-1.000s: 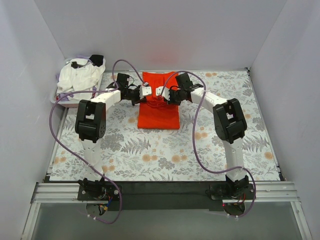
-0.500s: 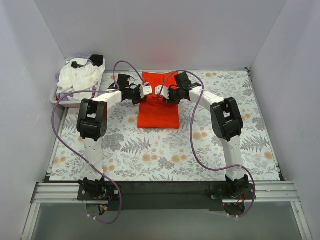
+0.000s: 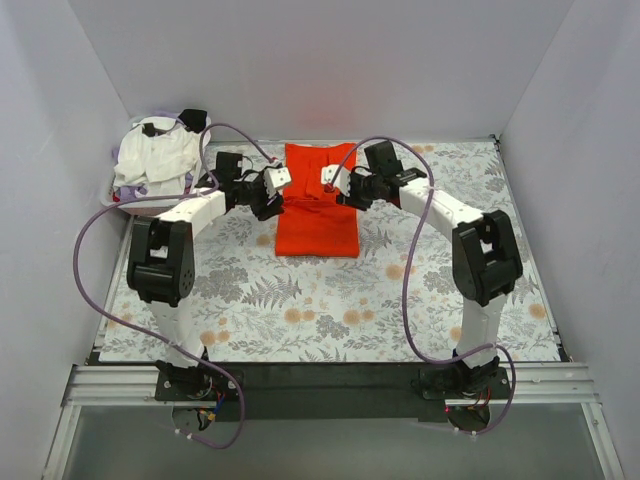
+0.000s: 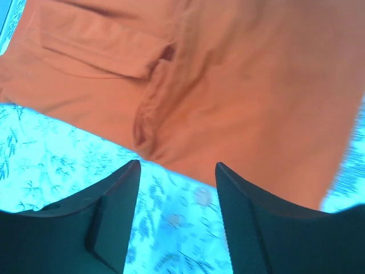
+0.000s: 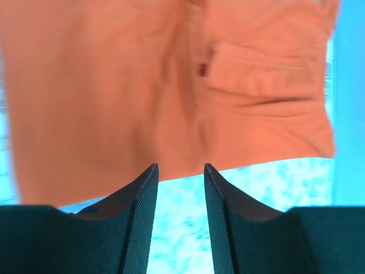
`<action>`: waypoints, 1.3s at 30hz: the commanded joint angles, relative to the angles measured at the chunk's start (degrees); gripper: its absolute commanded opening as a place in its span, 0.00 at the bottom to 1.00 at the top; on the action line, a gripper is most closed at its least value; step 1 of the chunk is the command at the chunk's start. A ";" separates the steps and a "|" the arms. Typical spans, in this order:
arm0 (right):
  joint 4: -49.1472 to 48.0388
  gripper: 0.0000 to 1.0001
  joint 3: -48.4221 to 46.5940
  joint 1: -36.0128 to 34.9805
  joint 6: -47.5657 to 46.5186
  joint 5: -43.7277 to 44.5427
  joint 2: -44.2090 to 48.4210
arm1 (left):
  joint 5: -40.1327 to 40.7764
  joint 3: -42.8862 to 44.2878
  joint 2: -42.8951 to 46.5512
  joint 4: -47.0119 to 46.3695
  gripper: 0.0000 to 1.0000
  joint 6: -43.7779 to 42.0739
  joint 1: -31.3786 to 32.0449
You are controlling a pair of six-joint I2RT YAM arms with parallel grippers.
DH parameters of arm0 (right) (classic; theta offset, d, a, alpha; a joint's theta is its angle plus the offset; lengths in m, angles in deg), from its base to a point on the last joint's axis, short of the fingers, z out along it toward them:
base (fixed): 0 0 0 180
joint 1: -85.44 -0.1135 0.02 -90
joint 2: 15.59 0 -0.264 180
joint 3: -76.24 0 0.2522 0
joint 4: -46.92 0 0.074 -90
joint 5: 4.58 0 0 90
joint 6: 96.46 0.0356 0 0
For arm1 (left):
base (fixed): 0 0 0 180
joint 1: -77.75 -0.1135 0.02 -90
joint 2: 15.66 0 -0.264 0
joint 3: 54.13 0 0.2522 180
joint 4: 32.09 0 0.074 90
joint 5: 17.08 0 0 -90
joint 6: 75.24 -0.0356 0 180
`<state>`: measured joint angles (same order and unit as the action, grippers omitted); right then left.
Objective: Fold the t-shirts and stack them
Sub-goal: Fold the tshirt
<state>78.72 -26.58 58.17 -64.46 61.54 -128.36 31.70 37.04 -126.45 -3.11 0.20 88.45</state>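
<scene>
Floral cloth (image 3: 300, 300) | orange-red t-shirt (image 3: 316, 205) folded, long axis near-to-far | left end effector (image 3: 283, 178) released | right end effector (image 3: 327, 177) released

Bright, even light with faint shadows in the top view; wrist views look blue-tinted and soft, the orange-red t-shirt (image 4: 245, 85) perhaps slightly motion-blurred.

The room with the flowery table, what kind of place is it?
Probably a robot lab booth: plain white walls box in the table, and a left arm and right arm flank an orange-red t-shirt.
</scene>
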 commanded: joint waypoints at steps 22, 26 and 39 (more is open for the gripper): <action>2.26 0.35 21.12 -8.33 -0.45 1.90 5.20 | -1.77 -18.42 8.48 7.54 0.43 -13.73 4.15; 1.91 0.35 22.61 -7.71 -0.98 2.69 5.02 | -0.10 -19.92 7.16 7.54 0.42 -16.10 4.15; 1.03 0.01 21.82 -7.01 0.16 6.21 3.96 | 0.08 -17.03 4.70 11.23 0.03 -16.81 4.15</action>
<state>78.61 -4.85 50.61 -64.39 64.95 -122.98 30.52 19.07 -120.41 4.67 -16.11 92.30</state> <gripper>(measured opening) 0.044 0.060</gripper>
